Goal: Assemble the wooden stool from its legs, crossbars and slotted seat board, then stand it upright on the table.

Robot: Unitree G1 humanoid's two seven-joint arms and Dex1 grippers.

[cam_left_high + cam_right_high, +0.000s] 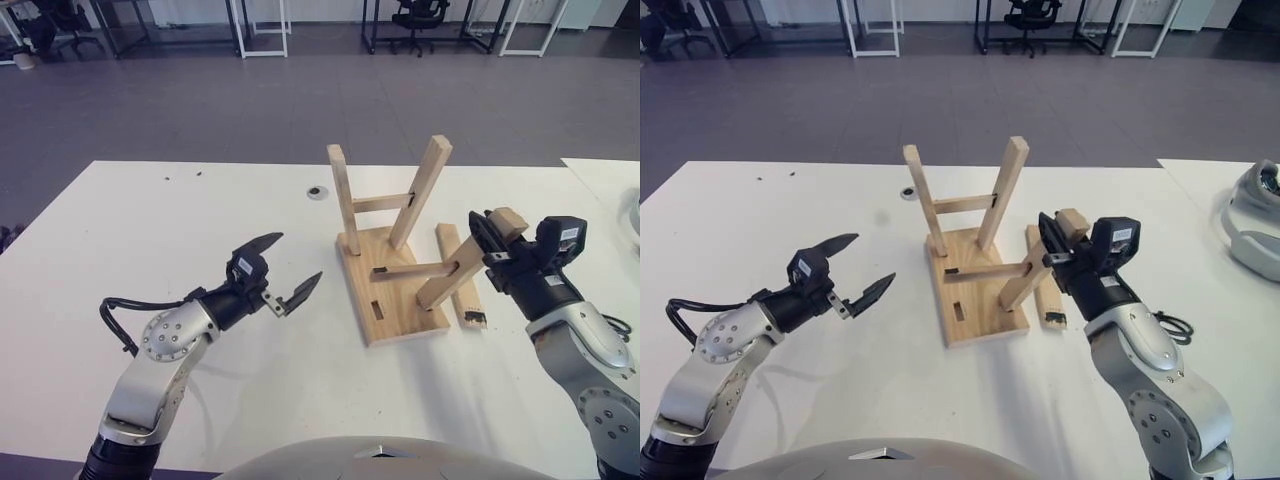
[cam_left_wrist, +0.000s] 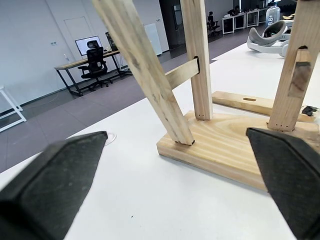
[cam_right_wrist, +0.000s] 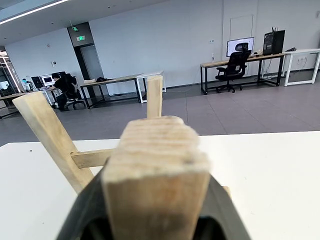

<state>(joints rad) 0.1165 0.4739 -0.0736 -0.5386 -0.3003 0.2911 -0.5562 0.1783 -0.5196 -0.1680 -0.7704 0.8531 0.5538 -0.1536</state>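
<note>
Your left black two-finger gripper [image 1: 299, 255] hovers low over the white table [image 1: 150, 230] with its fingers spread wide. The pale wooden slotted seat board [image 1: 400, 312] lies flat at its 3 o'clock, near but apart. At the board's 3 o'clock, your right black gripper [image 1: 488, 245] is clamped on the top of a tilted wooden leg [image 1: 445, 280] whose lower end rests on the board. Two upright legs [image 1: 343, 200] joined by a crossbar [image 1: 383, 203] stand at the board's 12 o'clock end. A loose wooden leg [image 1: 468, 300] lies just beside it.

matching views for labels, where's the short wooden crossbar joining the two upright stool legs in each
left eye view: short wooden crossbar centre, between the upright legs.
right eye view: crossbar near the centre.
left wrist view: crossbar above the wooden seat board.
right wrist view: crossbar passing behind the held leg.
shared landmark: the upright legs.
</note>
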